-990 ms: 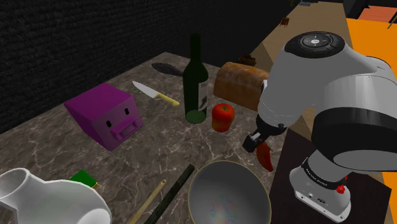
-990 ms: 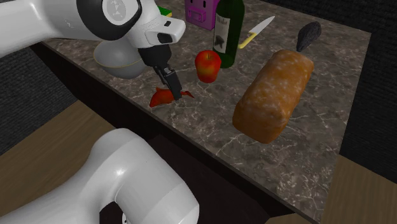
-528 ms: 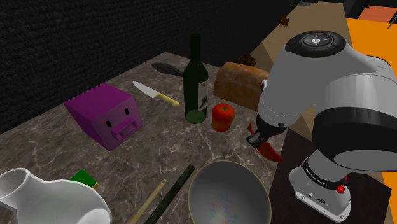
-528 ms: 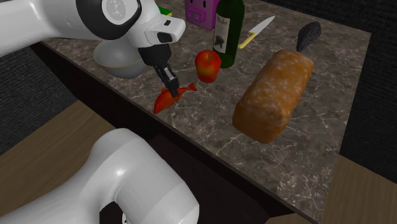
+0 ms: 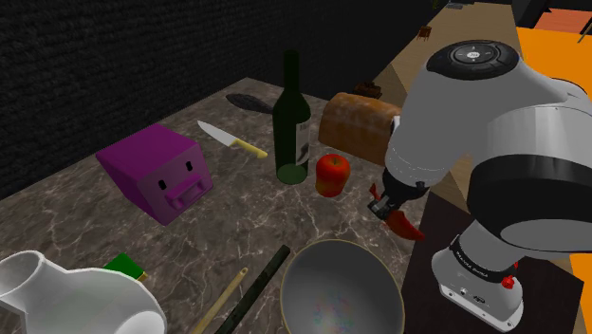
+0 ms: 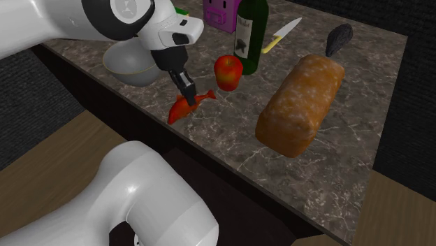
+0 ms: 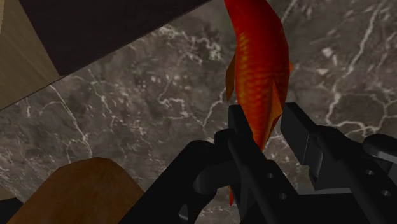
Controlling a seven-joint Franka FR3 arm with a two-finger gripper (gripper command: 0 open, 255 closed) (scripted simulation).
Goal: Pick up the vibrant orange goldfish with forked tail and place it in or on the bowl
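Goldfish point(image 6: 180, 112), orange-red, is clasped near its tail between the two black fingers of the gripper point(image 6: 190, 99). Its body slants away past the fingertips above the dark marble table point(image 6: 230, 143), and I cannot tell whether it touches the table. It is just beside the apple point(image 6: 228, 71), toward the table's edge. The bowl point(image 5: 318, 285) sits near the apple, opposite the wine bottle point(image 5: 291, 114). A bread loaf point(image 6: 297, 105) lies near the apple too.

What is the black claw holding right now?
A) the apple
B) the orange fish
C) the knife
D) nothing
B: the gripper is shut on the fish, clasping its narrow end in the wrist view.
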